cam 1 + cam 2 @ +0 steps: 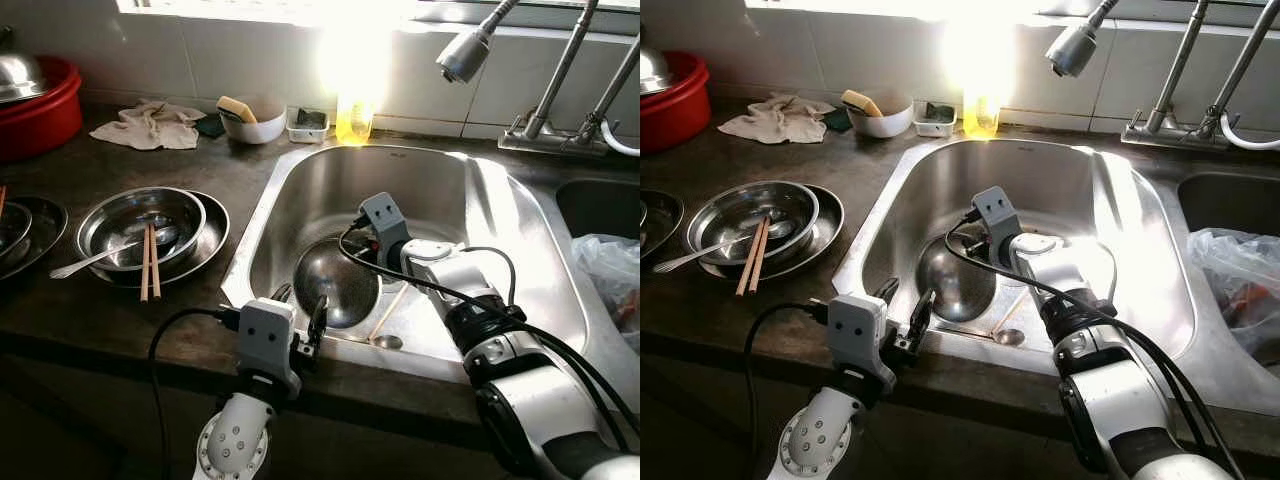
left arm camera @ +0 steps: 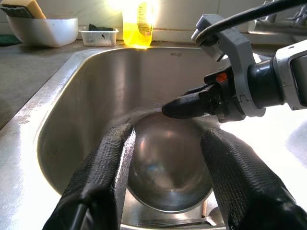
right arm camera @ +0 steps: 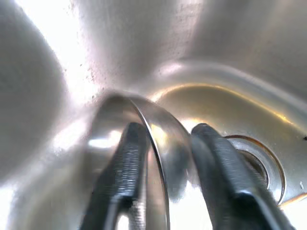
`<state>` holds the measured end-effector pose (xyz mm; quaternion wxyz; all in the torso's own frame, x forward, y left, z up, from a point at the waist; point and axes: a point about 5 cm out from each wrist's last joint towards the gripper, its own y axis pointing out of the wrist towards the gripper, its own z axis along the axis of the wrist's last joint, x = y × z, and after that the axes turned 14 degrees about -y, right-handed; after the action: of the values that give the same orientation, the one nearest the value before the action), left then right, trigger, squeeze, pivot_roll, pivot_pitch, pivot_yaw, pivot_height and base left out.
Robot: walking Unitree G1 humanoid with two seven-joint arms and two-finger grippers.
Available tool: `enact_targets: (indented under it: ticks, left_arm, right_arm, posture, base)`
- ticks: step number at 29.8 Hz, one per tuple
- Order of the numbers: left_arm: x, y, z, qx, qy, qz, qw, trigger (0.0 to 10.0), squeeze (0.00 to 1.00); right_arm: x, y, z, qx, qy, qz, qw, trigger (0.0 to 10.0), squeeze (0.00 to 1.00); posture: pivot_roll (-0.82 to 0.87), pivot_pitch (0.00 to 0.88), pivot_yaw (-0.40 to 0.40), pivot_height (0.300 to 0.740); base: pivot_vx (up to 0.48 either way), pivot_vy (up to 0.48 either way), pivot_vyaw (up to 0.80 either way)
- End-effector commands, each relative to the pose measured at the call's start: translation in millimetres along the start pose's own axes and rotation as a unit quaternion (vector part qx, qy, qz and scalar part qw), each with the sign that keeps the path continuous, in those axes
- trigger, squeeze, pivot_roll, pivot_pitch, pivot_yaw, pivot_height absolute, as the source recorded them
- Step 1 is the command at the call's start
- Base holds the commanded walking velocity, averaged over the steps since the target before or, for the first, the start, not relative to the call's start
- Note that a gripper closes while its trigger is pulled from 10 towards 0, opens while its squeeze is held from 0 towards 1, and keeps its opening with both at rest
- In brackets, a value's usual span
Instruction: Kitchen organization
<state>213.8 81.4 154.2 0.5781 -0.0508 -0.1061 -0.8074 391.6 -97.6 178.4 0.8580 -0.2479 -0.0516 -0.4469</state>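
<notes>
A steel bowl (image 1: 335, 285) sits tilted in the steel sink (image 1: 440, 200), its inside facing the front edge. My right gripper (image 1: 352, 256) reaches down into the sink and is shut on the bowl's far rim (image 3: 153, 139), which runs between its two fingers (image 3: 127, 158). At the sink's front edge my left gripper (image 1: 300, 310) is open and points at the bowl (image 2: 168, 167), apart from it. A chopstick (image 1: 388, 310) and a spoon (image 1: 385, 341) lie on the sink floor beside the bowl.
On the counter to the left, stacked steel dishes (image 1: 190, 235) hold a spoon and chopsticks (image 1: 150, 262). At the back are a red basin (image 1: 40, 115), a cloth (image 1: 150, 125), a white bowl with a sponge (image 1: 252, 122) and a yellow soap bottle (image 1: 353, 115). A spray faucet (image 1: 462, 55) overhangs; a plastic bag (image 1: 610, 265) sits right.
</notes>
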Motion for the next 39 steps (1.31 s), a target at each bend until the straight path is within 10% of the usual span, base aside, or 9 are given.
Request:
enact_targets:
  ticks: [1, 11, 12, 13, 23, 39]
  left_arm:
    - [-3.0, -1.8, -10.1, -0.031, 0.0, 0.009, 0.999, 10.0, 0.0]
    - [-4.8, 2.1, -10.2, -0.03, 0.007, 0.004, 1.0, 10.0, 0.0]
    - [-5.0, 2.6, -9.8, -0.029, 0.007, 0.004, 1.0, 10.0, 0.0]
    - [-5.5, 3.2, -9.5, -0.028, 0.009, 0.004, 1.0, 10.0, 0.0]
    - [-10.4, 7.3, -8.3, -0.022, 0.019, 0.006, 1.0, 10.0, 0.0]
    - [-13.1, 12.5, -4.3, -0.008, 0.021, 0.009, 1.0, 10.0, 0.0]
  right_arm:
    - [1.1, -1.6, 9.4, 0.031, -0.002, 0.002, 1.0, 10.0, 1.0]
    - [2.5, -9.0, -5.0, 0.047, 0.011, -0.015, 0.999, 10.0, 1.0]
    - [3.3, -11.3, -2.8, 0.059, 0.011, -0.023, 0.998, 10.0, 0.17]
    - [5.0, -15.0, 1.8, 0.077, 0.014, -0.035, 0.996, 10.0, 0.0]
    - [8.3, -61.0, 25.7, 0.209, -0.013, -0.148, 0.967, 10.0, 0.0]
    - [-22.5, -116.2, -4.8, 0.245, 0.027, -0.26, 0.934, 10.0, 0.0]
  posture:
    - [0.12, 0.14, -0.064, 0.74]
    - [0.12, 0.106, -0.057, 0.74]
    - [0.12, 0.103, -0.055, 0.74]
    - [0.12, 0.1, -0.052, 0.74]
    - [0.11, 0.077, -0.04, 0.74]
    - [0.09, 0.054, -0.047, 0.74]
  base:
    - [0.0, 0.0, 0.0]
    - [0.0, 0.0, 0.0]
    - [0.0, 0.0, 0.0]
    - [0.0, 0.0, 0.0]
    - [0.0, 0.0, 0.0]
    - [0.0, 0.0, 0.0]
